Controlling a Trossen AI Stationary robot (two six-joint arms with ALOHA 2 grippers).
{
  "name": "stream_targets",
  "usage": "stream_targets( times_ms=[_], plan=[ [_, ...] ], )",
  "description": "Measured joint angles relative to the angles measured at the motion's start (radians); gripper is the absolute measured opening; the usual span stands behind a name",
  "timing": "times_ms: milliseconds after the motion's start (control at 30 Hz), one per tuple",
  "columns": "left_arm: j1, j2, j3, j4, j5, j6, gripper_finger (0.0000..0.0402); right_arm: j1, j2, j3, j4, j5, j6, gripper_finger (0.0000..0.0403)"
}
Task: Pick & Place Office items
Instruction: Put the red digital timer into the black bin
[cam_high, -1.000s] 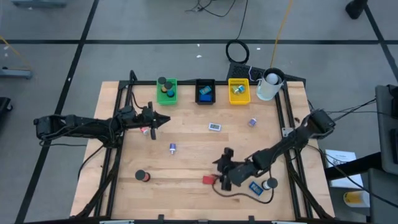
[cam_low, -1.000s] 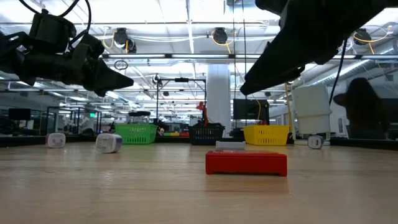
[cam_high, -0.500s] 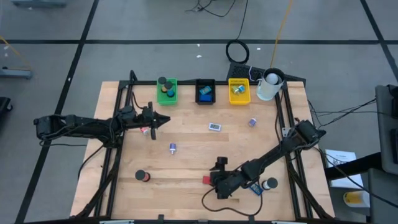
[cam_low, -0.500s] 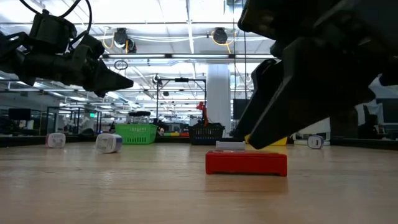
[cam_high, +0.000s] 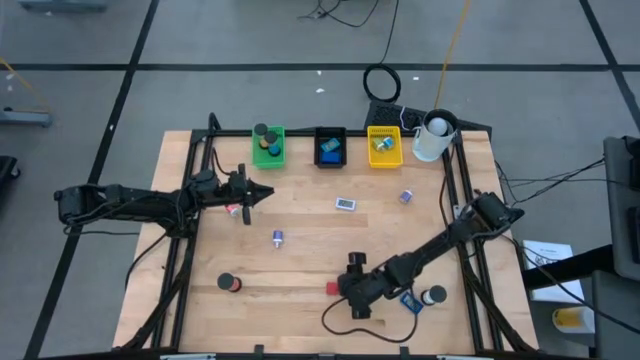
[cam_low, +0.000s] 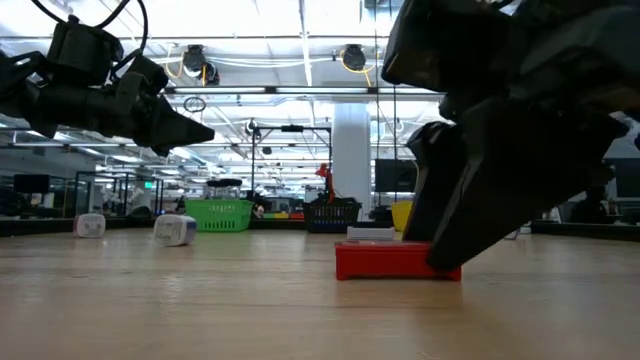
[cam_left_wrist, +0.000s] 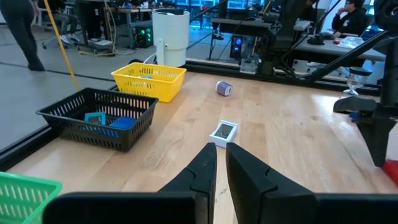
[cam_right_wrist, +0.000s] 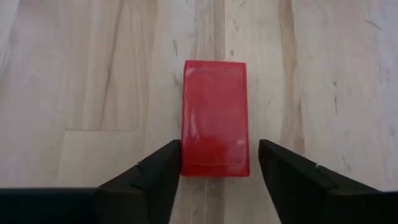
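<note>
The right gripper is low over the near edge of the wooden counter, with its 2 fingers spread apart on either side of a red block. The block lies flat between them, its long sides parallel to the fingers, and neither finger appears to press it yet.

To do this step well, the gripper likely needs to stay centred so both fingers meet the long sides together. Otherwise the flat block may skid or twist. It sits low, so the fingertips should probably reach almost to the wood before closing.

The left gripper hangs over the left middle of the counter. Its fingers are closed, with only a thin slit between them, and they hold nothing.

Counted from above:
- 3 trays stand along the far edge: 1 green tray, 1 black tray and 1 yellow tray, each with small items inside.
- 1 white cup stands beside the yellow tray.
- Loose on the counter are 1 white flat piece, 1 purple piece, 1 small blue-and-white piece and 1 dark roll.
- 1 blue block and 1 dark-capped item lie near the right arm.
</note>
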Motion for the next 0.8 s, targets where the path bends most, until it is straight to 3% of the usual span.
stream_targets(
  times_ms=[233,467,600,800],
  plan=[
    [0.0,0.0,0.0,0.0,0.0,-0.001,0.0044,-0.019,-0.002,0.0,-0.016,-0.001,-0.036,0.0149],
    [0.0,0.0,0.0,0.0,0.0,-0.002,0.0044,-0.043,-0.036,-0.002,-0.045,0.012,-0.099,0.0176],
    [0.0,0.0,0.0,0.0,0.0,-0.002,0.0044,-0.104,-0.121,-0.001,-0.111,0.099,-0.122,0.0182],
    [0.0,0.0,0.0,0.0,0.0,-0.002,0.0044,-0.265,-0.268,-0.001,-0.155,0.23,-0.17,0.0147]
  ],
)
